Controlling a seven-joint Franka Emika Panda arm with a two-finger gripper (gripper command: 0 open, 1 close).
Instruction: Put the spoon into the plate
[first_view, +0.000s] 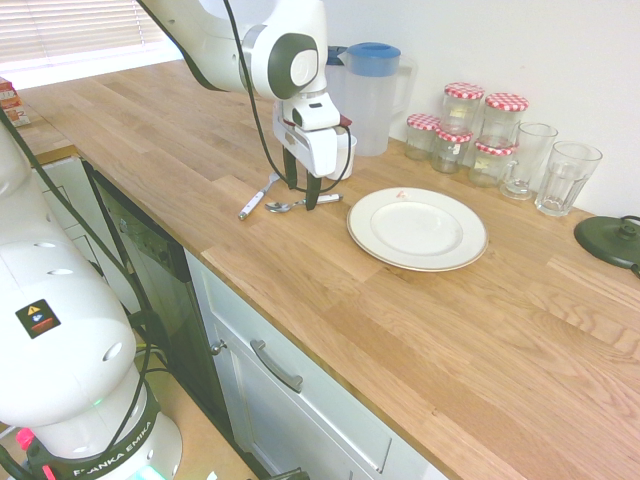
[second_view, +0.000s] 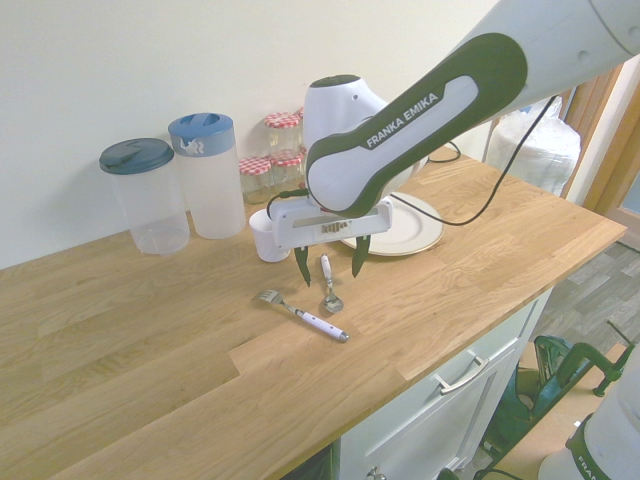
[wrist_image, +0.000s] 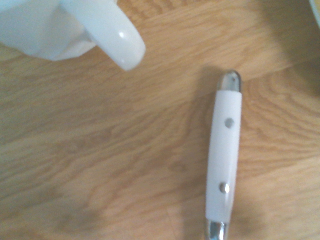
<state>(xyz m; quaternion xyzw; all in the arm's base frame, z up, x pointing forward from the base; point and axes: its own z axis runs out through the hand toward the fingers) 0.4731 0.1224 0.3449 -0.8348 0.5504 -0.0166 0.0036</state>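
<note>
Hovering over the unlifted spoon (second_view: 330, 290), gripper (second_view: 332, 278) spread wide and empty; grasp, carry and set-down onto the plate (first_view: 418, 230) all remain.

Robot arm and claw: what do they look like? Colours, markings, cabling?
Arm: glossy white rounded segments with dark green panels, "FRANKA EMIKA" lettering on one link, a thin black cable looping alongside. Claw: white crossbar body with a small label, two dark green, tapering fingers.
</note>
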